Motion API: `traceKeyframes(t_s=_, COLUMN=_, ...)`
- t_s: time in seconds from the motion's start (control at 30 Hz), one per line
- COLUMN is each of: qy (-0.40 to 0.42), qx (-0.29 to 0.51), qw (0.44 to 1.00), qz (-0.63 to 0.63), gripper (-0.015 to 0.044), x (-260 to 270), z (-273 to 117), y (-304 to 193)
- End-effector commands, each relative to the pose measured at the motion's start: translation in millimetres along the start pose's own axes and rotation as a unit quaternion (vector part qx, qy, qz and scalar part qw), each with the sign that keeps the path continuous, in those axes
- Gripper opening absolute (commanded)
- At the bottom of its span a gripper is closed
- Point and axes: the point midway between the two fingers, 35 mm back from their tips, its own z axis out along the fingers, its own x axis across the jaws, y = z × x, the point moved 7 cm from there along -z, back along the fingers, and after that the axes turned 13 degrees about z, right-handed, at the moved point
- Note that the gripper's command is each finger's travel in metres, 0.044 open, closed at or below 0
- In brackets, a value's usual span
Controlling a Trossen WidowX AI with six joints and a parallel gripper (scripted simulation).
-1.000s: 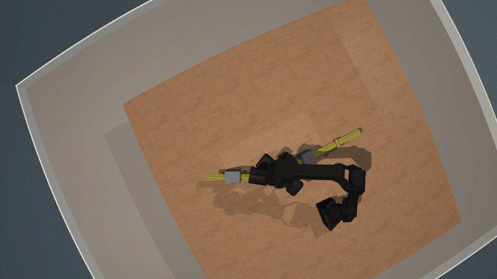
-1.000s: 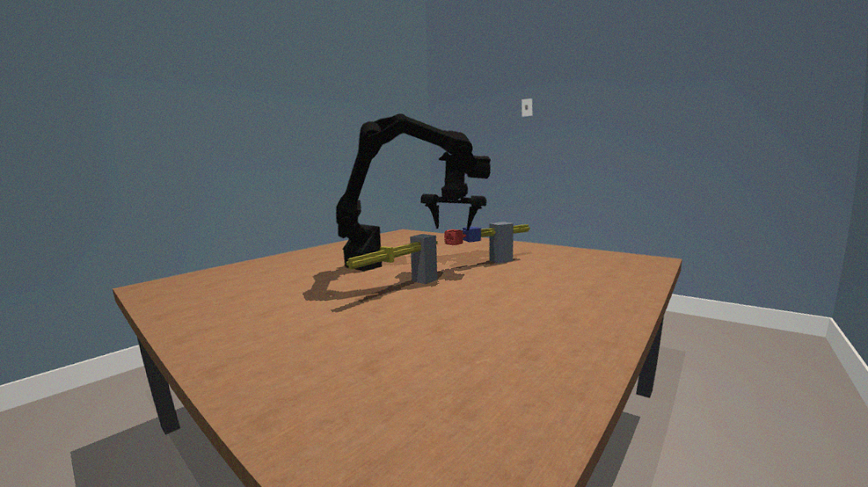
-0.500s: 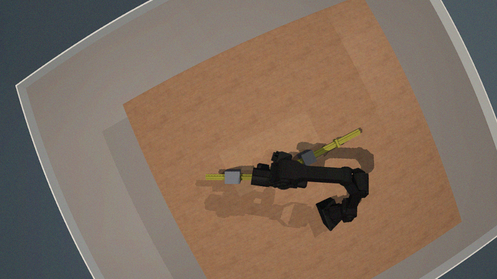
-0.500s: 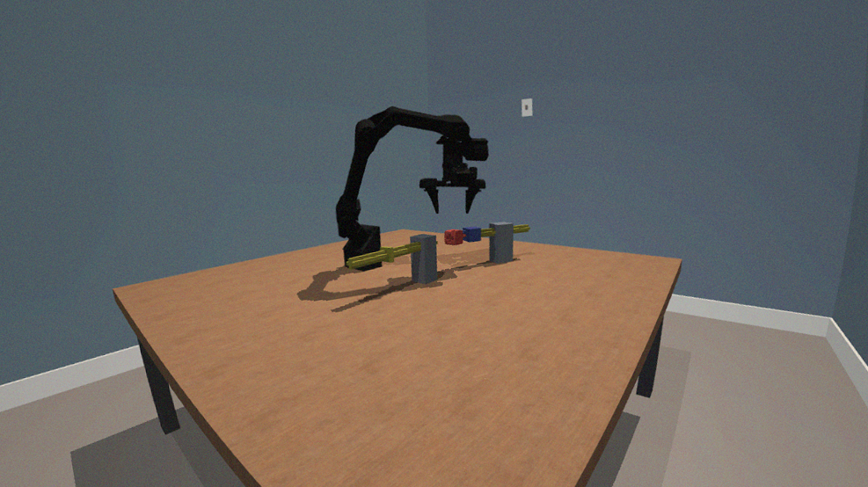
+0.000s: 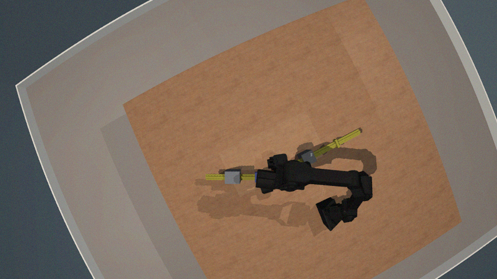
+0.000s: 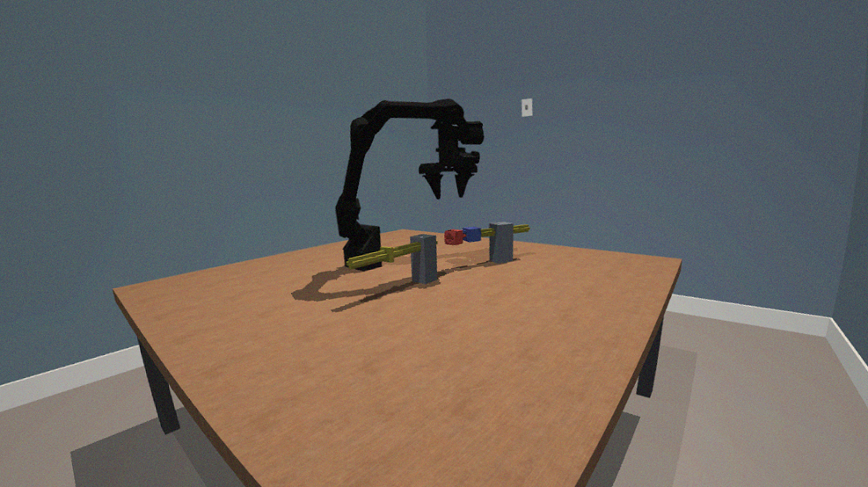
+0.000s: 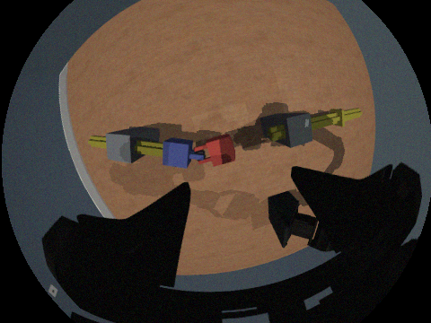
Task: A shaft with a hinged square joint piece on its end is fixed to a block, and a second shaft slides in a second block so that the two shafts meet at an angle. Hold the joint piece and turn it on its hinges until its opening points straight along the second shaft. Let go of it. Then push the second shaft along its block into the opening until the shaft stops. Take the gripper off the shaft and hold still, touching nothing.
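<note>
The red joint piece (image 6: 453, 237) (image 7: 222, 150) hangs on hinges at the blue end piece (image 6: 472, 234) (image 7: 177, 152) of the fixed yellow shaft (image 5: 215, 177) (image 6: 520, 228) (image 7: 150, 149). It faces roughly toward the second yellow shaft (image 5: 348, 136) (image 6: 368, 259) (image 7: 325, 120); exact alignment cannot be told. That shaft runs through its block (image 5: 307, 156) (image 6: 423, 260) (image 7: 299, 129), its near end apart from the red piece. My gripper (image 6: 449, 198) (image 7: 242, 179) is open and empty, above the joint and touching nothing. In the top view the arm hides the red piece.
The fixed shaft's grey block (image 5: 232, 176) (image 6: 501, 241) (image 7: 118, 147) stands upright on the wooden table (image 5: 253, 71) (image 6: 407, 390). The second shaft has a raised collar (image 5: 337, 142) (image 6: 389, 254) (image 7: 342, 117) on its outer part. The arm's base (image 5: 328, 213) (image 6: 363, 244) stands beside the shafts.
</note>
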Motion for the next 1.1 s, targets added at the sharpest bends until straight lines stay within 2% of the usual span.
traceKeyframes(t_s=0.0, qy=0.005, qx=0.003, qw=1.000, qz=-0.022, gripper=0.0440, x=-3, z=-6, y=1)
traceKeyframes(t_s=0.23, qy=0.007, qx=0.003, qw=1.000, qz=-0.005, gripper=0.0440, x=-4, z=-5, y=1)
traceKeyframes(t_s=0.57, qy=0.045, qx=0.052, qw=0.986, qz=0.152, gripper=0.0440, x=-29, z=7, y=19)
traceKeyframes(t_s=1.07, qy=0.087, qx=0.133, qw=0.911, qz=0.380, gripper=0.0440, x=-67, z=30, y=39)
